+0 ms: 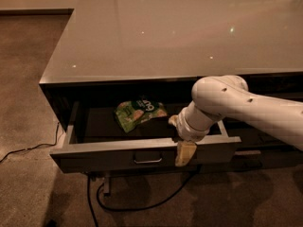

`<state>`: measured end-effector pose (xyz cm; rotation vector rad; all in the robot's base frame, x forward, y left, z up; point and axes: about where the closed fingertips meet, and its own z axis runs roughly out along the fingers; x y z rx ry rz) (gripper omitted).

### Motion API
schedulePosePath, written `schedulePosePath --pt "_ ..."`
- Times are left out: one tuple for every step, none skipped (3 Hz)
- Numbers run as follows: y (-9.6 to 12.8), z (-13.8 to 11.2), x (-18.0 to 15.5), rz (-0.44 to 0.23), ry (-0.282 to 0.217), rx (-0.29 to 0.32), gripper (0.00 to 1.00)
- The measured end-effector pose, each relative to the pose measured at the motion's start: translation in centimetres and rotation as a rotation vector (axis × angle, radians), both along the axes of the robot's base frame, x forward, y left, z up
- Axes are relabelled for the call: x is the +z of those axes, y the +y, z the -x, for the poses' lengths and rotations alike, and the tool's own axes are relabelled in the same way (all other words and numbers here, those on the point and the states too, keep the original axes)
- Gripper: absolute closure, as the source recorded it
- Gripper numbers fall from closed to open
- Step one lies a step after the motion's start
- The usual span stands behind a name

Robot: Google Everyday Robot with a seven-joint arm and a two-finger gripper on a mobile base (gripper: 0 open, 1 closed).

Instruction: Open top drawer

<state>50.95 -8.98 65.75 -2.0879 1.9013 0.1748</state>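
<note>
The top drawer (104,157) of the dark cabinet stands pulled out, its flat front facing me with a small metal loop handle (147,161) at centre. A green snack bag (140,113) lies on the drawer floor. My gripper (182,141), on a thick white arm coming in from the right, rests over the top edge of the drawer front, just right of the handle. Its pale tip hangs down in front of the drawer face. The right part of the drawer's inside is hidden by the arm.
A wide glossy countertop (180,32) overhangs the drawer. Another dark drawer front (265,157) sits low at the right behind the arm. A black cable (137,205) loops on the floor under the cabinet. Bare floor (28,103) lies to the left.
</note>
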Motion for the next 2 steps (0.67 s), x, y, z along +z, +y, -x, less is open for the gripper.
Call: schedulePosePath --pt "-0.65 0.30 1.24 -0.027 -0.037 -0.014 0.00" --pt "-0.62 0.19 1.82 -0.044 -0.055 -0.012 0.00"
